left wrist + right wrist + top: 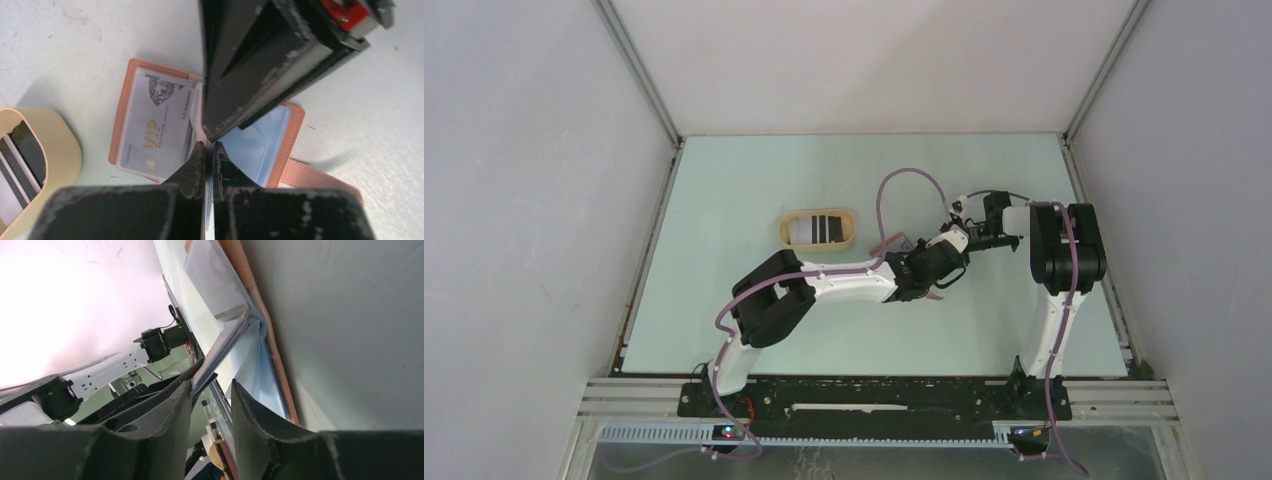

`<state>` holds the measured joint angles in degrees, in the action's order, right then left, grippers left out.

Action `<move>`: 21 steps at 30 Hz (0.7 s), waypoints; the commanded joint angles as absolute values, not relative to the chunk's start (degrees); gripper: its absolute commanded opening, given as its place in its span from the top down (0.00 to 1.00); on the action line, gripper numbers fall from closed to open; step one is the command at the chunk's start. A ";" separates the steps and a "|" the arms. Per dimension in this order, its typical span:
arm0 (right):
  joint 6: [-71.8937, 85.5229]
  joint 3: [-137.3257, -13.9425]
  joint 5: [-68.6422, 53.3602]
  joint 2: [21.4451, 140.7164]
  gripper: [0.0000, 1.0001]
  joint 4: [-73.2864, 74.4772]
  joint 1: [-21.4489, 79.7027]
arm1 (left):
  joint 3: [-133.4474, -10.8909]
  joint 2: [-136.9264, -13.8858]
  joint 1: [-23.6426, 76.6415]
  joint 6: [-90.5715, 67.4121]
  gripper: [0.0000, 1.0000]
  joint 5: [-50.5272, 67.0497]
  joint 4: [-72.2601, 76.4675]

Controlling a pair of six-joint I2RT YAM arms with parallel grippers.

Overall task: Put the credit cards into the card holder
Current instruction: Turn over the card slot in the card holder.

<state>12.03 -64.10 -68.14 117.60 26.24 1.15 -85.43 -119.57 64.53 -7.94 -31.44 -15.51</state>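
Note:
The reddish-brown card holder point(296, 140) lies open on the table, partly under both arms point(890, 244). A whitish credit card marked VIP point(155, 125) sits in its left clear pocket. My left gripper point(210, 152) is shut on the upright light blue inner pocket leaves. My right gripper point(212, 390) is open, its fingers point(250, 85) coming down onto the same leaves point(225, 345) from the right. The leaves' edge runs between its jaws, close to the left finger. More credit cards point(25, 150), dark and whitish, lie in the beige tray point(65, 145).
The oval beige tray point(786, 238) sits left of the card holder, near the table's middle. The holder's snap tab point(320, 172) sticks out towards the near side. White enclosure walls surround the table on three sides.

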 commanded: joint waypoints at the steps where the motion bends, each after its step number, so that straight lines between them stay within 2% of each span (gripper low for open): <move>1: 8.66 -65.45 -69.50 115.84 0.53 30.21 0.44 | -85.35 -118.23 63.47 -10.97 1.00 -30.69 -16.90; 5: 5.23 -66.29 -68.44 112.60 0.44 32.92 -2.52 | -83.81 -116.06 62.75 -13.45 1.00 -28.06 -17.33; 10: 0.30 -66.48 -66.60 105.12 0.43 35.29 -5.78 | -79.90 -112.32 59.83 -19.61 1.00 -20.32 -17.07; 14: -7.66 -66.47 -64.67 96.46 0.46 36.88 -6.04 | -74.84 -108.90 57.29 -25.81 1.00 -15.65 -14.22; 17: -15.22 -65.48 -65.08 88.77 0.52 37.48 -4.92 | -70.10 -106.12 55.69 -30.78 1.00 -11.40 -10.00; 21: -28.79 -57.88 -65.09 77.28 0.58 35.31 -0.74 | -64.47 -103.76 54.27 -37.69 1.00 -4.72 -3.75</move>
<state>-12.38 -63.37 -64.79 86.56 35.18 -4.54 -70.02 -106.41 54.78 -27.68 -14.37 -8.47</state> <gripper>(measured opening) 0.462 0.026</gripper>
